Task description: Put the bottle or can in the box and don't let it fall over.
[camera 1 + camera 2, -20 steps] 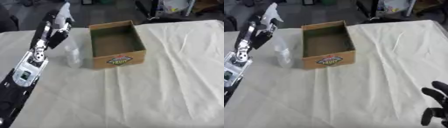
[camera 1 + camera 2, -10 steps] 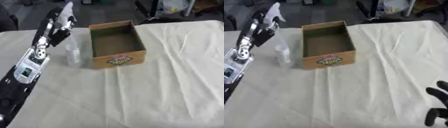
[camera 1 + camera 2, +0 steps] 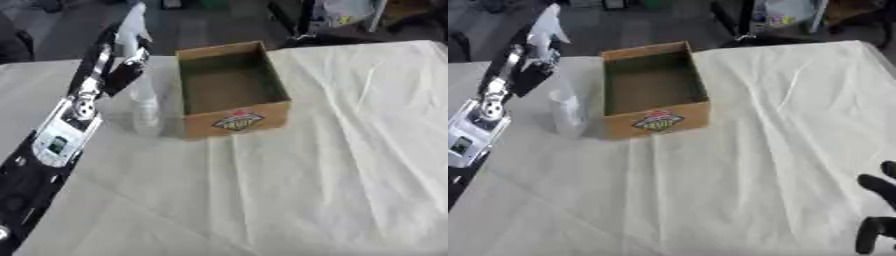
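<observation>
The clear bottle [image 3: 144, 110] stands upright on the table [image 3: 332, 165], right beside the left wall of the open box [image 3: 229, 90], near the far edge. The left hand [image 3: 131, 37] is at its spray head; I can see the hand's black fingers. The right hand [image 3: 877, 210] rests open at the near right corner.

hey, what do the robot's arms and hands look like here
The left arm is black with a silver-white forearm panel carrying a small dark rectangular marking and a round silver joint. Its left hand looks black. The right hand shows only black fingers at the lower right.
</observation>
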